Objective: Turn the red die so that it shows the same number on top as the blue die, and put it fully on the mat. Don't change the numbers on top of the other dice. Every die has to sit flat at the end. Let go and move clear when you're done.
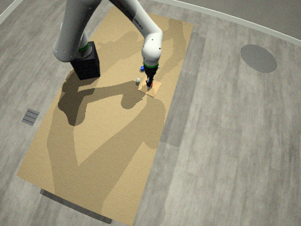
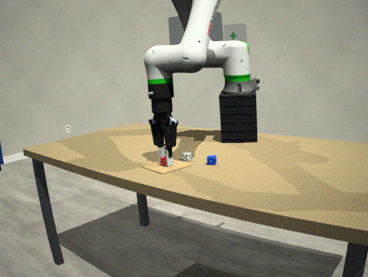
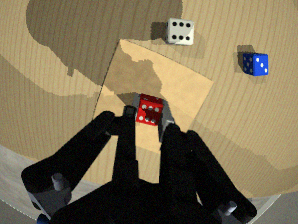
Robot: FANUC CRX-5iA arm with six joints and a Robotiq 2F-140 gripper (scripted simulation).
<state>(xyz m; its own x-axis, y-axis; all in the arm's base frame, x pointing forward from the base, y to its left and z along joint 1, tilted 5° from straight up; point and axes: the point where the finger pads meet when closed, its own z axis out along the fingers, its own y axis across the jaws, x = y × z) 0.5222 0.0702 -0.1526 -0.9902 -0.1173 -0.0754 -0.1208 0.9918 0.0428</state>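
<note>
My gripper (image 3: 148, 105) is shut on the red die (image 3: 150, 110), which sits low on the tan mat; it also shows in the exterior view (image 2: 163, 161) between the fingertips (image 2: 166, 159), at the mat (image 2: 166, 167). The blue die (image 3: 256, 63) lies on the table to the right of the mat, also seen in the exterior view (image 2: 211, 160). In the top view the gripper (image 1: 149, 83) stands over the mat (image 1: 150, 89), and the blue die (image 1: 142, 68) peeks out behind the arm.
A white die (image 3: 180, 31) lies just beyond the mat's far edge, showing six pips; it also shows in the exterior view (image 2: 186, 156) and the top view (image 1: 137, 81). The robot's black base (image 2: 238, 116) stands at the back of the table.
</note>
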